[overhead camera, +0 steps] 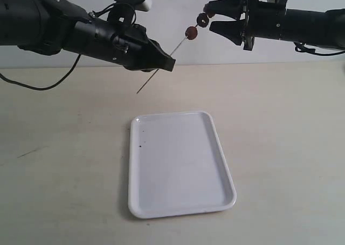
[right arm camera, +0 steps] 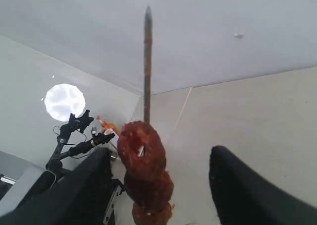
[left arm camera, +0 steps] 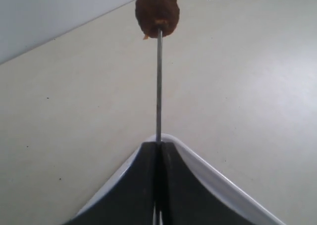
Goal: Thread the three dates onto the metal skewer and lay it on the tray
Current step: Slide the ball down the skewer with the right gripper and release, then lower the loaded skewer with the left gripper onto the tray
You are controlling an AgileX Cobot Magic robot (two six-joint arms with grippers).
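skewer (overhead camera: 179,44): hung tilted, clenched by left claw (overhead camera: 170,63)
dates (overhead camera: 202,20): all three sat threaded, 1 o'clock from that claw
right claw (overhead camera: 214,17): stood released, jaws astride dates
tray (overhead camera: 178,164): lay on bench (overhead camera: 64,148), 6 o'clock

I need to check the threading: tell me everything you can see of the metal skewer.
The metal skewer is a very thin, straight grey rod with a pointed tip, tilted in the air, not on the tray. The left gripper is shut on its lower part, a short end poking out below. Near its upper end sit three dates, threaded, with the bare tip beyond. The right gripper stands open on either side of them.
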